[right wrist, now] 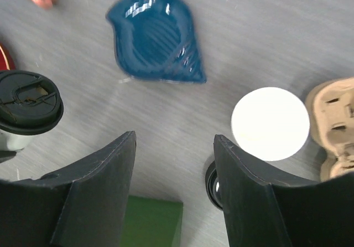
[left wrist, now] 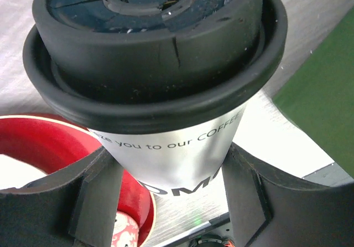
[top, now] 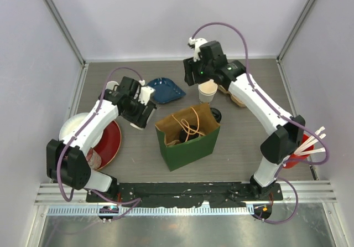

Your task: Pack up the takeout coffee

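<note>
— Over on the left, is that arm holding anything?

— Yes. The left gripper (left wrist: 171, 183) is clamped on a lidded cup (left wrist: 166, 147). One of its fingers (left wrist: 94, 197) presses each side of the paper wall, below the rim of the black lid.

— Where does that cup sit?

— Just left of the bag (top: 188, 144), near its far left corner. From the wrist you see green at the right edge and a red bowl (left wrist: 50, 142) behind the cup on the left. Whether its base touches the table, I can't tell.

— And the right arm?

— The right gripper (right wrist: 174, 147) hangs with its jaws wide apart and nothing between them, only bare tabletop. From overhead, a second cup (top: 207, 94) with no lid stands right under it. In the wrist view that cup's white mouth lies outside the right-hand finger, not between the two.

— Its lid?

— A loose lid (top: 215, 114) lies flat on the table, just beside the bag's far right corner and nearer us than the open cup.

— Anything else around?

— A cardboard carrier (top: 235, 97) sits just right of the open cup. A blue dish (top: 166, 89) lies at the far side between the arms. The bag stands upright with its mouth open, and its orange handles (top: 191, 126) droop inside.
</note>
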Available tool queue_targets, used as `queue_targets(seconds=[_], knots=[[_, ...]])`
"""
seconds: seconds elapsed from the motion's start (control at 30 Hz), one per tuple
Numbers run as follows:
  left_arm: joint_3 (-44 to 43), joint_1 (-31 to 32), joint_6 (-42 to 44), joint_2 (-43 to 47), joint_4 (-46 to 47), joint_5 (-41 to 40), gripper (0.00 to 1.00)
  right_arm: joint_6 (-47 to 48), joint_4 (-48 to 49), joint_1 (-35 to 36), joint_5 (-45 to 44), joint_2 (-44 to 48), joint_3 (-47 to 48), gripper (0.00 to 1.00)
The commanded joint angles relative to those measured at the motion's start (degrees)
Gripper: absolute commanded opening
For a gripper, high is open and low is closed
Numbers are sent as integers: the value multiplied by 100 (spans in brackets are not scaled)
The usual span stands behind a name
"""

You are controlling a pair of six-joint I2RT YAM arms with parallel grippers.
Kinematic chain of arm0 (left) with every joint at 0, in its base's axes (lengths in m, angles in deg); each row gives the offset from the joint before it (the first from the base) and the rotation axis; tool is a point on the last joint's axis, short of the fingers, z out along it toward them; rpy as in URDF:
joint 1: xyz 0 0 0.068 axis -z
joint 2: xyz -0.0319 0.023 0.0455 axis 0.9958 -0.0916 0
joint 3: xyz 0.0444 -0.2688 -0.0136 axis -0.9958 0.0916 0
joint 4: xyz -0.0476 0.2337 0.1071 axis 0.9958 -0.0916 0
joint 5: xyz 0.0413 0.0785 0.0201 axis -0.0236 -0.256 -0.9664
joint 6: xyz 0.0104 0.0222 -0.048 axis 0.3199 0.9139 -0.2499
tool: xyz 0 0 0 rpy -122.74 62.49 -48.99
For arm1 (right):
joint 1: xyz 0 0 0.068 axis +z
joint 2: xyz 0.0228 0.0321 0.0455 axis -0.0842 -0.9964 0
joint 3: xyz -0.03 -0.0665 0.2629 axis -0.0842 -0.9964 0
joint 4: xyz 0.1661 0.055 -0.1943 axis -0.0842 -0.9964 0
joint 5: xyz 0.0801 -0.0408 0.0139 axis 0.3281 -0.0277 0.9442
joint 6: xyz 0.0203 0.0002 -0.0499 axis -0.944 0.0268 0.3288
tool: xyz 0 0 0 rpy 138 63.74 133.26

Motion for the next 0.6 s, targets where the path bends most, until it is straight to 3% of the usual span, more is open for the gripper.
queue_targets(seconds=[0.0, 0.3, 0.57], knots=[[-688, -113, -27, 366, 61, -306, 41, -348, 713, -122, 137, 780, 278, 64], [-2516, -122, 622, 744, -229, -650, 39, -515, 1214, -113, 620, 1457, 67, 64], [-2026, -52, 1870, 1807, 649, -448, 38, -919, 2048, -105, 1762, 2423, -319, 64]])
